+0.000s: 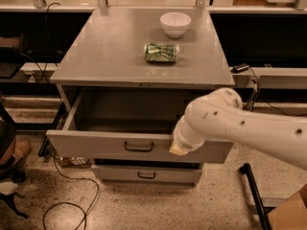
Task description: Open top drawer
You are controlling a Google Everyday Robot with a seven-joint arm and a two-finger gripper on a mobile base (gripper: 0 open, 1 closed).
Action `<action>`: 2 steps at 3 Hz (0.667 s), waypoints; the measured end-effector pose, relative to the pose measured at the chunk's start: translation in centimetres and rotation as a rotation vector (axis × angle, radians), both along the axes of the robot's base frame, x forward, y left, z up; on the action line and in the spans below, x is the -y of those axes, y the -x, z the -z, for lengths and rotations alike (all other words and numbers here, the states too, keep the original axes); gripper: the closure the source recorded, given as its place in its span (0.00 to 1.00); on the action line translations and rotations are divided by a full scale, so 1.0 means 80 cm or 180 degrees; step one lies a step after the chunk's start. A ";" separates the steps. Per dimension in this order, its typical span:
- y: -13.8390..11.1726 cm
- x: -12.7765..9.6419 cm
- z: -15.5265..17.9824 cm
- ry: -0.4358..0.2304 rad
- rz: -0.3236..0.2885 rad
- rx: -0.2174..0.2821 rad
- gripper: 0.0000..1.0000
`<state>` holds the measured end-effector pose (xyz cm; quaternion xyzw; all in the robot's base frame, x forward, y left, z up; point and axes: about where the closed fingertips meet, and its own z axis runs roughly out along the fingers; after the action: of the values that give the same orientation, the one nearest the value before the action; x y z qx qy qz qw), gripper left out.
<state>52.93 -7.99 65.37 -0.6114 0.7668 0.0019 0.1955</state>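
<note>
The top drawer [96, 145] is a wide grey metal drawer with a flat front and a small dark bar handle [139, 147] at its centre. It stands pulled well out of the grey cabinet [110, 51], and its deep grey interior [124, 111] shows. My white arm reaches in from the right. My gripper [177, 148] is at the drawer front's upper edge, just right of the handle, with a yellowish tip against the front. A narrower grey drawer [115, 173] below is slightly open.
A white bowl [175, 23] and a green can [161, 51] lying on its side sit on the cabinet top. Cables [72, 200] lie on the floor at the left. A black bar [252, 190] and a cardboard box [290, 214] stand at the lower right.
</note>
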 end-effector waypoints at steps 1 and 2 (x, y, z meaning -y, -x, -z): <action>0.062 -0.030 -0.037 -0.0108 0.0217 0.0331 1.00; 0.157 -0.043 -0.055 -0.0241 0.0646 0.0403 1.00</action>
<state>40.38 -4.59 69.74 -0.5217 0.8103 -0.0277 0.2656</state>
